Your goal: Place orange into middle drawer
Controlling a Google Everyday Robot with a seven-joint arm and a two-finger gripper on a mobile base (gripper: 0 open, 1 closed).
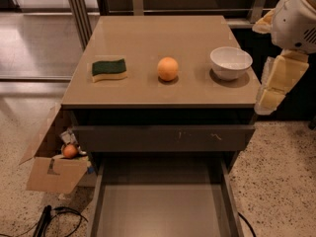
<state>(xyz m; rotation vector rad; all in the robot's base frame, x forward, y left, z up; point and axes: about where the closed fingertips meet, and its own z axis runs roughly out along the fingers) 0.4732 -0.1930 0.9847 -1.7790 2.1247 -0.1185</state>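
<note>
We see the orange (pixel 168 68) sitting on the worktop (pixel 148 38), roughly centre, nothing touching it. Green-and-yellow sponge (pixel 109 69) is to its left, white bowl (pixel 230 62) to its right, all three in a loose row and well apart.

The gripper (pixel 276 85) hangs off the right edge of the worktop, beside and a little below the bowl, away from the orange. Jaws: they stand wide open, with nothing between them.

The middle drawer (pixel 158 206) is pulled out at the bottom of the view, and we see only its bare grey-brown floor. Above it sits the drawer with the dark scratched front panel (pixel 163 138).

On the ground left of the cabinet is an open cardboard box (pixel 52 169) with a smaller reddish fruit (pixel 70 151) among the clutter. Black cables (pixel 54 218) lie just below the box.
</note>
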